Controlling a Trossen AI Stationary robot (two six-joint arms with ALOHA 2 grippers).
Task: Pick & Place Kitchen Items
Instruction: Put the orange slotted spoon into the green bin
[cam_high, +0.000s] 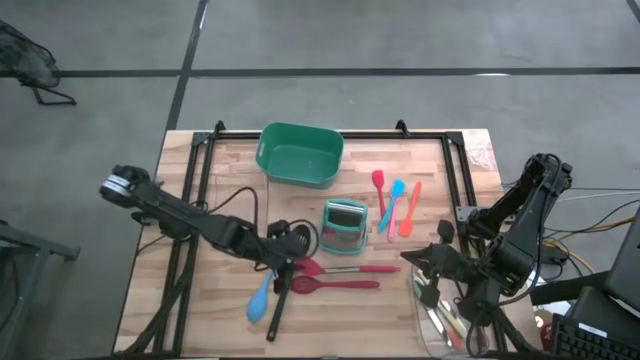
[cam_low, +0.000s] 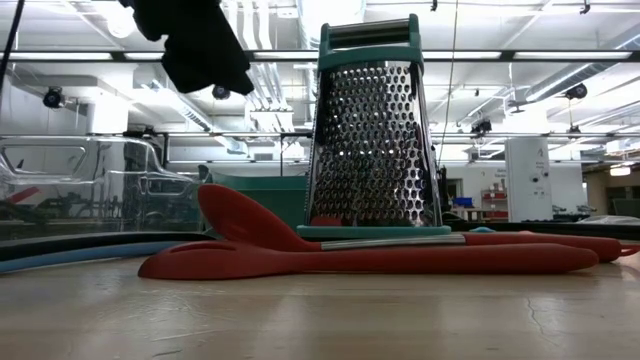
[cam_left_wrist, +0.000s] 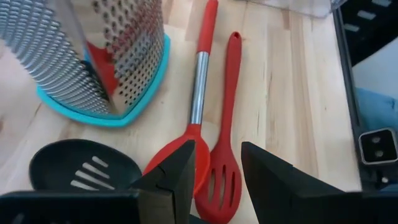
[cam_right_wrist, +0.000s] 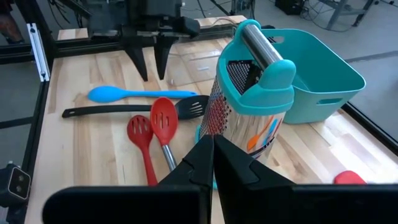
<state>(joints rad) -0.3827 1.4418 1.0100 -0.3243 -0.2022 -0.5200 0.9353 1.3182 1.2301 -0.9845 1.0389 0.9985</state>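
Industrial lab hall: exposed ceiling ducts (cam_low: 270, 85), strip lighting, grey concrete floor (cam_high: 420, 35), framed wooden test table (cam_high: 210, 300).

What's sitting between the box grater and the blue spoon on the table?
In the high view, the heads of the two red spoons and the left hand lie between the box grater and the blue spoon.

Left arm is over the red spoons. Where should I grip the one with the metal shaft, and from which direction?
Grip the red spoon with the metal shaft on its bare steel mid-handle, coming straight down, fingers across the handle. It lies flat, with the red slotted spoon close alongside and the grater on the other side, so the slim shaft looks easiest. The left gripper is open above both bowls.
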